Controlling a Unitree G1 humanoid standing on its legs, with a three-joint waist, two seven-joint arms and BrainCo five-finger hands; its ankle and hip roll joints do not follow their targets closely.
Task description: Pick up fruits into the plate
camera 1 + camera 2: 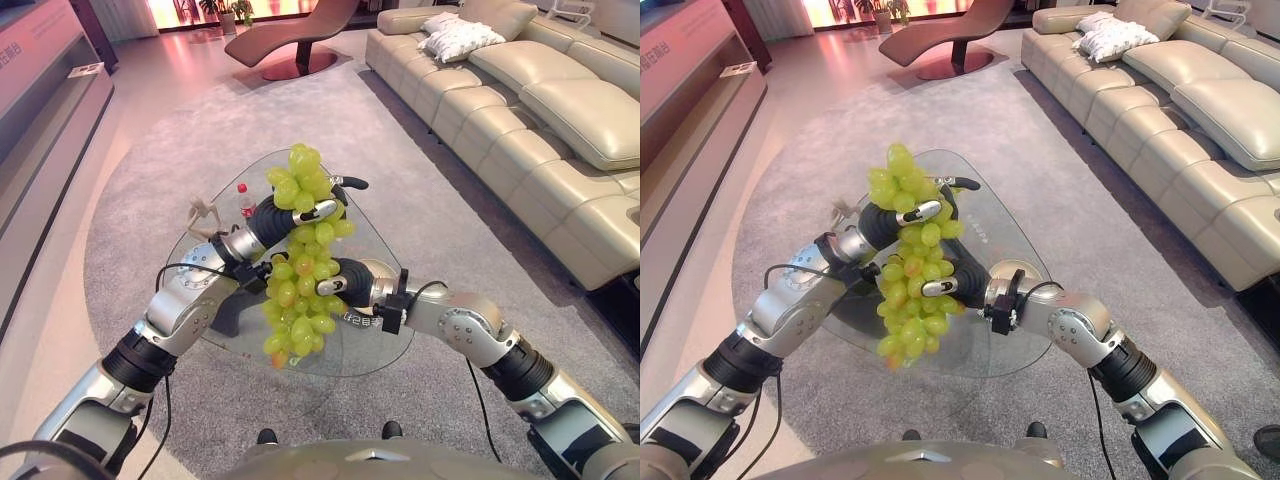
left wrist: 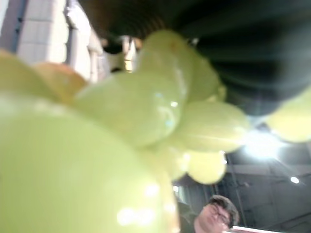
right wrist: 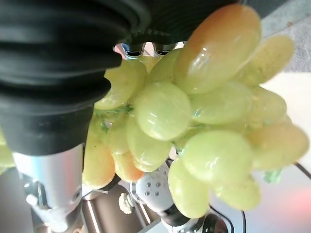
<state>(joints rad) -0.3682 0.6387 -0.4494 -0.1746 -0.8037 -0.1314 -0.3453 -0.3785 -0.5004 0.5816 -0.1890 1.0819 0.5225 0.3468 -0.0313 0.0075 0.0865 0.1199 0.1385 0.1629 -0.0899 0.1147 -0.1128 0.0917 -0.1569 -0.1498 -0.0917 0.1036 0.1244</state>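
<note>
A large bunch of green grapes (image 1: 298, 285), a few tinged orange, hangs in the air above the glass table (image 1: 395, 250). My left hand (image 1: 272, 220) grips the bunch near its top, with a silver finger curled across the grapes. My right hand (image 1: 352, 280) is open at the bunch's middle on the other side, a finger also over the fruit. In the right wrist view the grapes (image 3: 194, 126) press right against the hand's dark cover (image 3: 53, 73). The left wrist view has the grapes (image 2: 121, 126) pressed up close.
On the table's far left stand a small red-capped bottle (image 1: 242, 198) and a pale figurine (image 1: 203, 214). A dark object (image 1: 228, 316) lies under my left arm. A cream sofa (image 1: 540, 130) runs along the right, a lounge chair (image 1: 290, 40) behind. A person (image 2: 216, 218) is nearby.
</note>
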